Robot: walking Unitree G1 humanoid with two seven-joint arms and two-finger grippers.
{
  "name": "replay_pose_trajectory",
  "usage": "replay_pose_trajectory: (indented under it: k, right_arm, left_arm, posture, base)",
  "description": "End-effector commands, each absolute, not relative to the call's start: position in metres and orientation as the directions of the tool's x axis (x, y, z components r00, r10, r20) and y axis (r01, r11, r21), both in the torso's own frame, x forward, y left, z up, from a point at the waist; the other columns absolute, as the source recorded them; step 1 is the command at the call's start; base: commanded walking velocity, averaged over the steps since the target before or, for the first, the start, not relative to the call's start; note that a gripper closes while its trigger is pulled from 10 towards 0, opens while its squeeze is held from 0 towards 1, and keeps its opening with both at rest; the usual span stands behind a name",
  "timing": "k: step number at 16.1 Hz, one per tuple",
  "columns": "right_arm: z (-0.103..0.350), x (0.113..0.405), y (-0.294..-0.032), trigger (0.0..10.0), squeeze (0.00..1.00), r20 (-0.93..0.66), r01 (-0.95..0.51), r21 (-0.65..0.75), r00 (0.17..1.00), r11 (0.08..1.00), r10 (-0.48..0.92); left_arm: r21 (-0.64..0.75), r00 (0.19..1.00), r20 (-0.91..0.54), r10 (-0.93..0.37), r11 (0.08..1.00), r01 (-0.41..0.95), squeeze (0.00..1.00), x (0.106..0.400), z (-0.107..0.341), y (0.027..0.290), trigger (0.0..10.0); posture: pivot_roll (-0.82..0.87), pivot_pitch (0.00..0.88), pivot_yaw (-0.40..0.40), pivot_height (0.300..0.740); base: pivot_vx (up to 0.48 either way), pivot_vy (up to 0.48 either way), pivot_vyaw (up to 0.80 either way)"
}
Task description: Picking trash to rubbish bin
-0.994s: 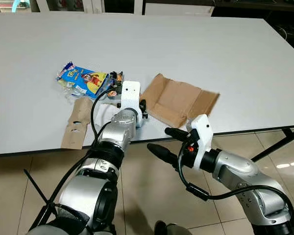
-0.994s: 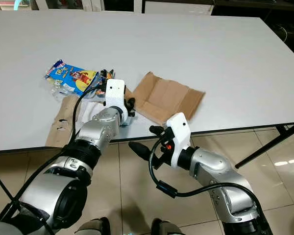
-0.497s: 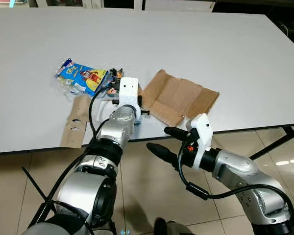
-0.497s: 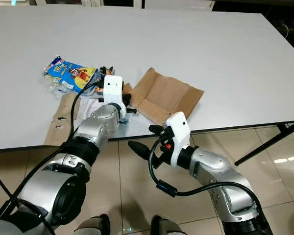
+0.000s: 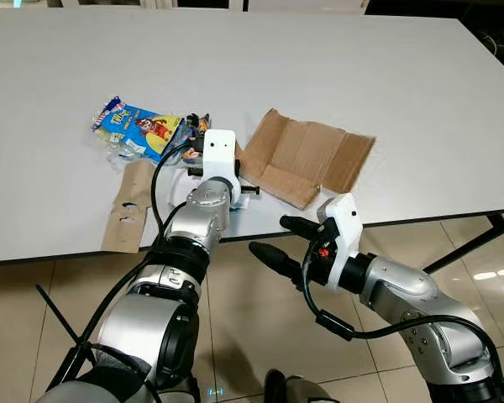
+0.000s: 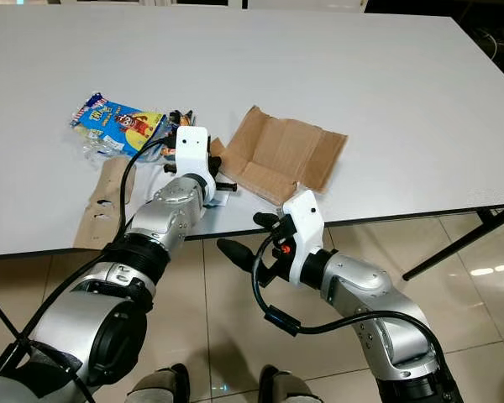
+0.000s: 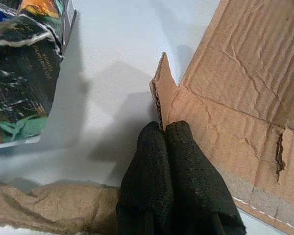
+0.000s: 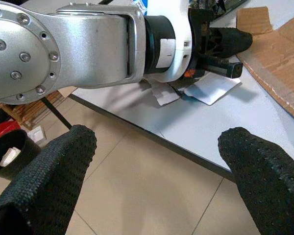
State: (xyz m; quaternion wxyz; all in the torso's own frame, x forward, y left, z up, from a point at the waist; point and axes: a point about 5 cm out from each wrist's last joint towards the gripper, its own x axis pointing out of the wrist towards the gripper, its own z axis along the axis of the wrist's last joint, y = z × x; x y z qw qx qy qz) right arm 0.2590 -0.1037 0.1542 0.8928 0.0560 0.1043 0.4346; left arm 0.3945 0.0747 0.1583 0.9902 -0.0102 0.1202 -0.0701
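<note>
Left wrist view: the left gripper (image 7: pixel 165 129) was closed, fingertips pressed against the cardboard piece (image 7: pixel 245 93) at frame centre. The right gripper (image 5: pixel 279 239) was held open below the table (image 5: pixel 319 50) edge, lower centre.

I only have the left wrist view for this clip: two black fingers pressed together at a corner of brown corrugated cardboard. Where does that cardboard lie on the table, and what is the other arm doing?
Observer: The flat brown corrugated cardboard piece lies near the white table's front edge, on the robot's right of the left gripper, whose shut fingers meet its near-left corner.
Operator: And the right arm?
Observer: The right gripper hangs open below the table edge, over the tiled floor.
Operator: Any trash beyond that dark wrapper?
Observer: A blue and yellow snack packet lies on the far left, and a long brown paper strip with cut-outs reaches the front edge.
</note>
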Motion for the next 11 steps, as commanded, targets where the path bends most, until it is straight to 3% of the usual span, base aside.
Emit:
replay_pose_trajectory:
  k: [1, 6, 7, 11]
  right_arm:
    - [0.153, 0.261, -0.106, 10.0, 0.00, -0.140, -0.754, 0.191, 0.613, 0.629, 0.778]
    - [0.154, 0.268, -0.105, 10.0, 0.00, -0.119, -0.738, 0.191, 0.638, 0.648, 0.761]
    - [0.155, 0.271, -0.104, 10.0, 0.00, -0.102, -0.727, 0.190, 0.654, 0.660, 0.750]
    - [0.167, 0.283, -0.096, 10.0, 0.00, 0.014, -0.697, 0.227, 0.701, 0.680, 0.713]
  left_arm:
    - [-0.060, 0.956, -0.248, -0.153, 0.988, 0.143, 0.00, 0.393, 0.154, 0.072, 0.0]
    - [-0.069, 0.980, 0.055, -0.194, 0.978, 0.197, 0.00, 0.398, 0.199, 0.067, 0.0]
    - [-0.057, 0.971, 0.132, -0.198, 0.977, 0.207, 0.00, 0.397, 0.209, 0.067, 10.0]
    - [-0.059, 0.922, 0.351, -0.162, 0.979, 0.195, 0.00, 0.391, 0.235, 0.076, 10.0]
  posture:
    - [-0.14, 0.202, -0.087, 0.740]
    - [-0.13, 0.178, -0.087, 0.740]
    - [-0.12, 0.166, -0.084, 0.740]
    - [-0.11, 0.127, -0.076, 0.740]
  base:
    - [0.000, 0.000, 0.00]
    - [0.000, 0.000, 0.00]
    - [0.000, 0.000, 0.00]
    - [0.000, 0.000, 0.00]
